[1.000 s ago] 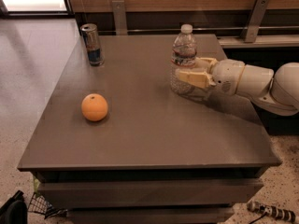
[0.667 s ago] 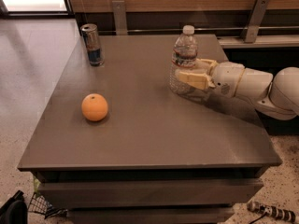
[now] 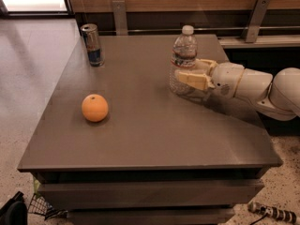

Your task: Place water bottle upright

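1. My gripper (image 3: pixel 185 70) is over the far right part of the table (image 3: pixel 154 130), reaching in from the table's right edge.
2. It is opening around the water bottle (image 3: pixel 185 48). One cream finger (image 3: pixel 191 78) crosses the bottle's front side and the other sits behind it, both at the ribbed lower half.
3. The water bottle stands upright on the table, its base on the surface and its white cap on top. It is about midway between the table's front and back and right of the middle.
4. My white arm (image 3: pixel 248 83) runs out past the table's right side.
5. A slim silver-and-blue can (image 3: pixel 92 45) stands upright at the table's far left corner.
6. An orange (image 3: pixel 94 108) rests on the left half of the table, about midway between front and back.
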`<move>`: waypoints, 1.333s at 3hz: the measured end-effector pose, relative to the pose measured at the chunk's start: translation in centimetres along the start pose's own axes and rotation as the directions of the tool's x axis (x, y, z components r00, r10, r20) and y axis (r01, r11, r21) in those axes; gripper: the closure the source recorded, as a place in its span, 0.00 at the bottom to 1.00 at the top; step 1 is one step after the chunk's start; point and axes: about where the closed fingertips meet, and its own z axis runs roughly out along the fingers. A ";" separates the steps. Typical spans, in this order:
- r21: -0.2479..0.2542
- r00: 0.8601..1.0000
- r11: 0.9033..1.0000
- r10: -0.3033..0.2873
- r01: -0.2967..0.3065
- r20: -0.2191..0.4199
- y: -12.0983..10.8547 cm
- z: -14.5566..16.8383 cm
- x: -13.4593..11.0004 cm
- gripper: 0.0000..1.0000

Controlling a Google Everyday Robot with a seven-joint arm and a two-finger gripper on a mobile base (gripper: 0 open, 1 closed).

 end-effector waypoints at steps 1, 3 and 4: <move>-0.005 1.000 1.000 -0.001 0.001 0.000 0.2 0.2 -0.1 0.38; -0.013 1.000 1.000 -0.002 0.002 0.001 0.5 0.7 -0.2 0.00; -0.013 1.000 1.000 -0.002 0.002 0.001 0.5 0.7 -0.2 0.00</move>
